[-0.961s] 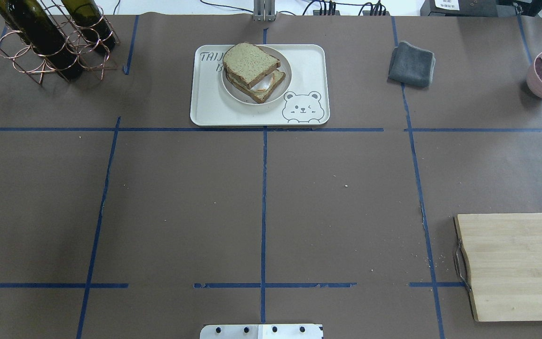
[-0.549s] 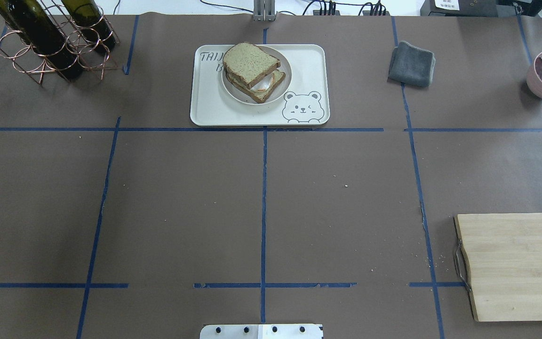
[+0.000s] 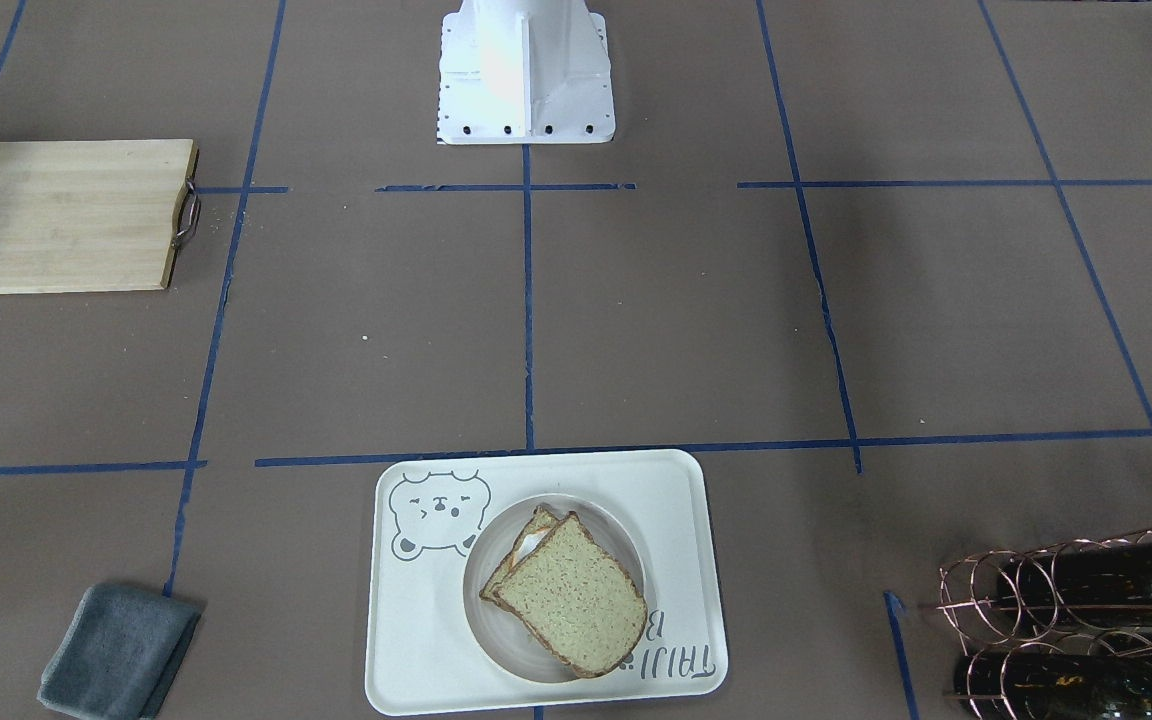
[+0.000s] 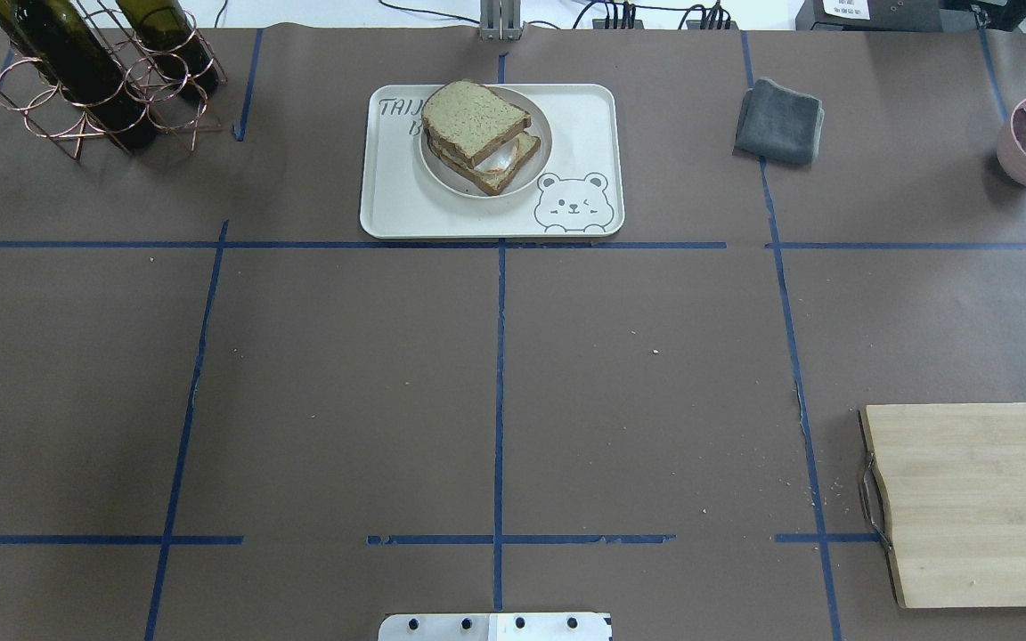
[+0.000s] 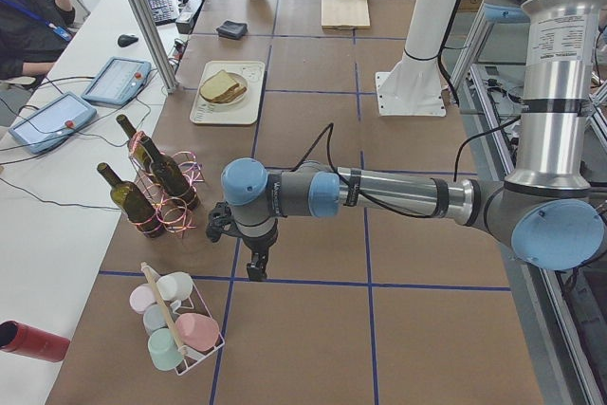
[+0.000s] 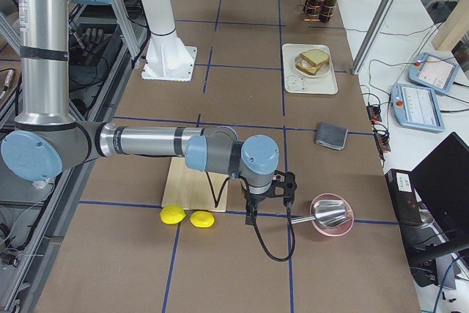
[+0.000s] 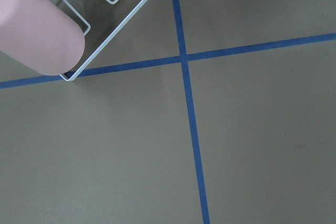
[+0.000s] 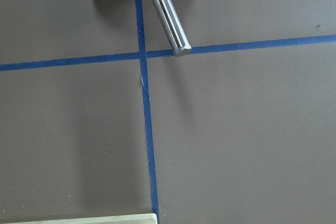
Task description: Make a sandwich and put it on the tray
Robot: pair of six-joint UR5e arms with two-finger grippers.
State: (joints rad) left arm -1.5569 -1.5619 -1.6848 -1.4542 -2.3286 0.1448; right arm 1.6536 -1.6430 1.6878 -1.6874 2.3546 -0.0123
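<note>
The tray [image 4: 388, 205] lies at the table's far middle. On it the plate [image 4: 541, 156] carries the sandwich [image 4: 475, 120], egg between two slices. The task looks finished, and I judge no further move is needed. The left gripper [image 5: 256, 267] hangs near the bottle rack [image 5: 166, 201], the right gripper [image 6: 253, 214] beside the pink bowl [image 6: 333, 234]. I cannot tell whether either pincer is apart or together.

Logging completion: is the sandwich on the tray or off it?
On it: the sandwich sits on a round plate, which rests inside the tray.
</note>
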